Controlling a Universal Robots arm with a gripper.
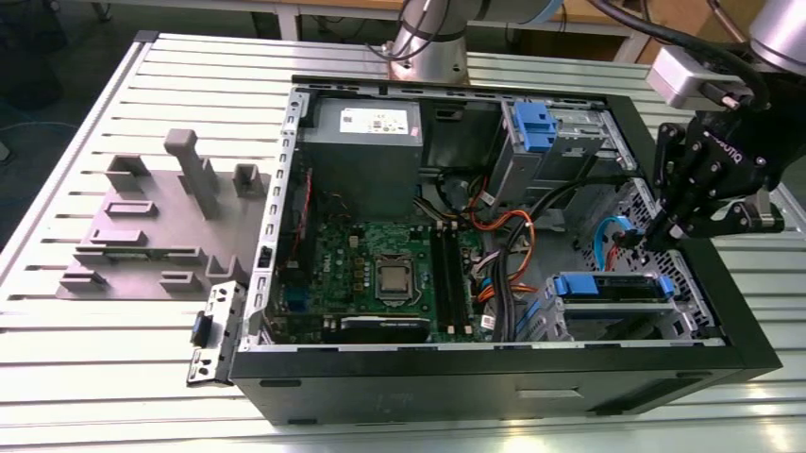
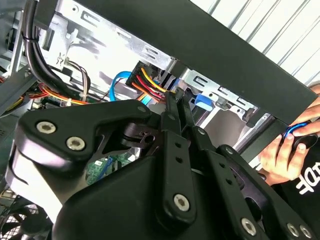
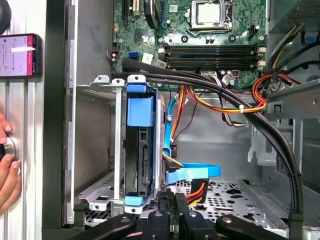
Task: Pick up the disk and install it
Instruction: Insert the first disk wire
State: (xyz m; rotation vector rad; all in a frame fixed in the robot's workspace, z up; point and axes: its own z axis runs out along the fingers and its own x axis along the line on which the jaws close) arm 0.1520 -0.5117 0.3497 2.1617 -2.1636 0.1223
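The disk (image 3: 141, 150) stands edge-on in its blue carrier inside the metal drive cage (image 3: 95, 187) of the open computer case. In the exterior view the disk (image 1: 612, 286) sits in the bay at the case's near corner, on the exterior view's right. My gripper (image 1: 646, 241) hangs just above and behind that bay, inside the case's wall. Both wrist views show its black fingers (image 2: 175, 107) closed on the black cable connector with red, orange and yellow wires; the gripper (image 3: 173, 199) is beside the carrier's end, next to the blue data cable (image 3: 192, 173).
Black, orange and yellow cable bundles (image 3: 225, 102) cross the case above the motherboard (image 1: 377, 264). A grey power-supply box (image 1: 362, 142) and a blue bracket (image 1: 535, 127) sit at the back. A grey fixture (image 1: 164, 217) lies at the exterior view's left. A person's hand (image 3: 7, 167) rests outside the case wall.
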